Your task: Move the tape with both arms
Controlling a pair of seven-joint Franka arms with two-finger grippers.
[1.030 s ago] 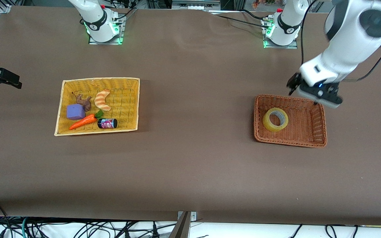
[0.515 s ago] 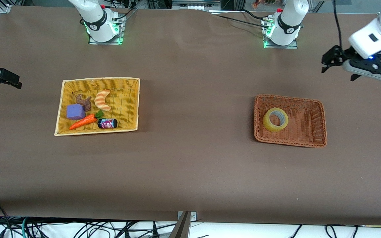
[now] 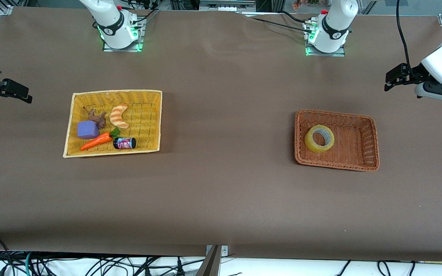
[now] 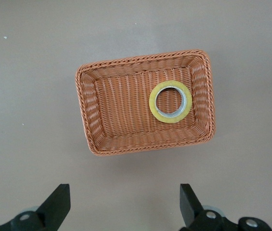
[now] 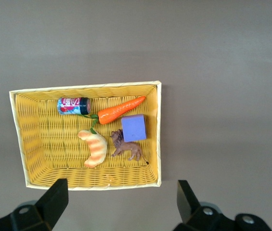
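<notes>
The tape (image 3: 311,143), a yellowish ring with a grey-white core, lies flat in the brown wicker basket (image 3: 353,140), in the part toward the right arm's end. It also shows in the left wrist view (image 4: 152,102), inside that basket (image 4: 121,110). My left gripper (image 3: 391,78) is open and empty, high over bare table toward the left arm's end, apart from the basket; its open fingers frame bare table in its wrist view (image 4: 124,202). My right gripper (image 3: 14,88) is open and empty, high over the right arm's end of the table (image 5: 121,199).
A yellow wicker basket (image 3: 144,115) near the right arm's end holds a striped toy croissant (image 3: 119,115), a purple block (image 3: 87,130), a toy carrot (image 3: 96,141), a small can (image 3: 124,143) and a brown toy animal (image 3: 97,118). It also shows in the right wrist view (image 5: 44,154).
My left gripper has risen further from high above the brown basket's rim and swung out toward the left arm's end of the table. The right gripper has shifted slightly. The tape has not moved.
</notes>
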